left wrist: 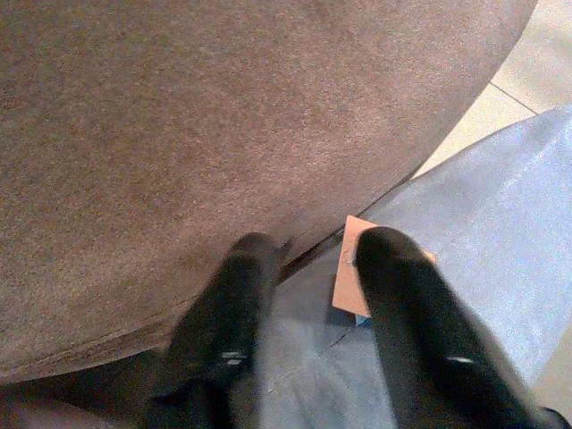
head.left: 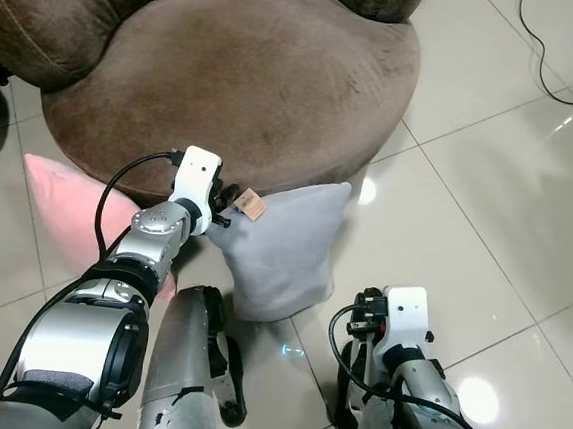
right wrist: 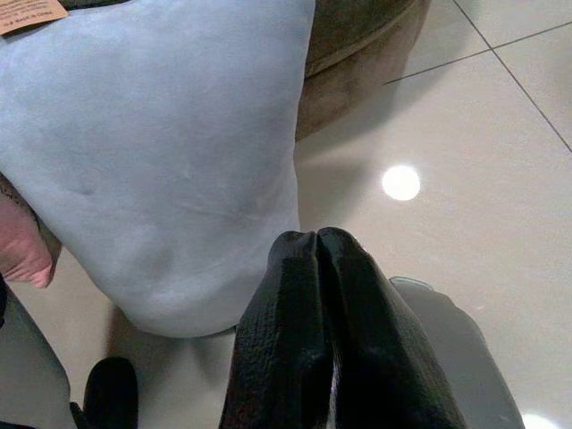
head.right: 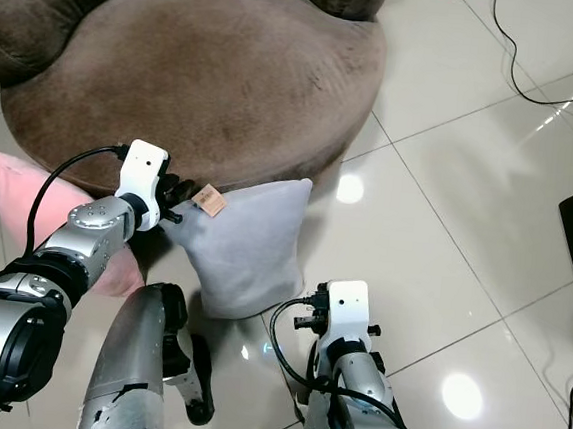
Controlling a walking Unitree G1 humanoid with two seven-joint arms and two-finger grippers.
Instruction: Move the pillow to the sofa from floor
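Grey pillow [head.left: 283, 249] stands on the tile floor [head.left: 465, 240], on its lower edge, leaning back against the front of the brown sofa [head.left: 248, 81]. Its long axis runs roughly vertical, top edge abt level w/ the seat's upper front edge. A tan paper tag [head.left: 251, 205] sticks out at its upper left corner.

Left tool [left wrist: 308, 259] is right at that corner: the two black fingers are parted a little, one either side of the corner fabric by the tag, sofa edge just behind. From the wrist view they straddle the cloth but I can't tell if they pinch it; looks like not gripping yet. So the pillow lies straight ahead of the left tool, body hanging down and to the robot's right from it.

Right tool [right wrist: 317, 268] is low by the floor, fingers pressed together, holding nothing, pointing at the pillow's lower right part, near but apart. Left arm is clearly nearer.

Pillow: soft, matte, plush-ish grey cloth, squarish w/ pointed corners, will sag if lifted by one corner. Sofa: brown suede-like, rounded seat. Pink pillow [head.left: 66, 205] lies behind left arm, partly under the sofa. Floor is glossy w/ lamp glare
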